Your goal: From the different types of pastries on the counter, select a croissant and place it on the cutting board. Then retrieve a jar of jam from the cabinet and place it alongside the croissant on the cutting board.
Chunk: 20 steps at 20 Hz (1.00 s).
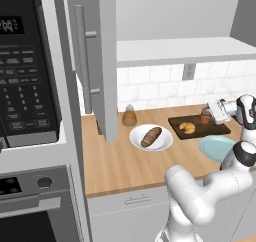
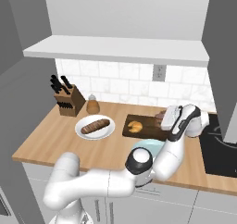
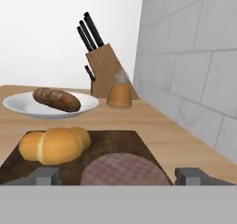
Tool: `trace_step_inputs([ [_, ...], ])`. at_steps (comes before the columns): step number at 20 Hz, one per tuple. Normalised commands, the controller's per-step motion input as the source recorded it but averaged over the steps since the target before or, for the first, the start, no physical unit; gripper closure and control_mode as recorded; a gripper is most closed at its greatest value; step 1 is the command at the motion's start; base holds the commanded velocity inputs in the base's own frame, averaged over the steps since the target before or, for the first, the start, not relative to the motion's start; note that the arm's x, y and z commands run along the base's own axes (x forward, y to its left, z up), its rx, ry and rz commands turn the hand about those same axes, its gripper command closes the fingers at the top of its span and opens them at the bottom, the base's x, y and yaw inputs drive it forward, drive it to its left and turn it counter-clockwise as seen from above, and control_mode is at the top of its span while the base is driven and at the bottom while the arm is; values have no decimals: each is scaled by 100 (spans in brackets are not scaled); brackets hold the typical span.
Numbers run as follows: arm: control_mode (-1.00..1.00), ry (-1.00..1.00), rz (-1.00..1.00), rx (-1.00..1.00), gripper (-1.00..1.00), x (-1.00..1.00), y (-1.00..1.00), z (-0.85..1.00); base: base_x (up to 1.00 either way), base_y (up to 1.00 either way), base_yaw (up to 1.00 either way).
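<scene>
- The cabinet is big and grey. Its door hangs open, and the white shelf looks bare.
- The microwave is black and fills the left side of the left base view.
- The counter is light wood and runs under the white tile wall.
- The arm is white and bends up from the bottom toward the far right of the counter.
- The board is dark brown and lies flat on the counter by the wall.
- The white plate sits left of the board, with the brown roll on it.
- The teal plate lies in front of the board.
- The knife block stands in the far left corner.
- The shaker stands just beside the block.
- The croissant lies on the left part of the board.
- The jar stands on the board, right of the croissant.
- The claw is let go and wide open, with one finger on each side of the jar and not touching it.
</scene>
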Motion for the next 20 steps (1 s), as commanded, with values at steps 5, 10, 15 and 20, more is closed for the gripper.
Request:
trace_step_inputs([
  [5,-100,-13,-1,-1,-100,-46,2,93,0,0,0],
  [10,-100,0,-9,-8,-100,-76,33,72,0,0,0],
  [15,-100,10,-8,-18,-100,-83,78,25,0,0,0],
  [20,-100,0,10,-24,-100,-88,100,-58,0,0,0],
])
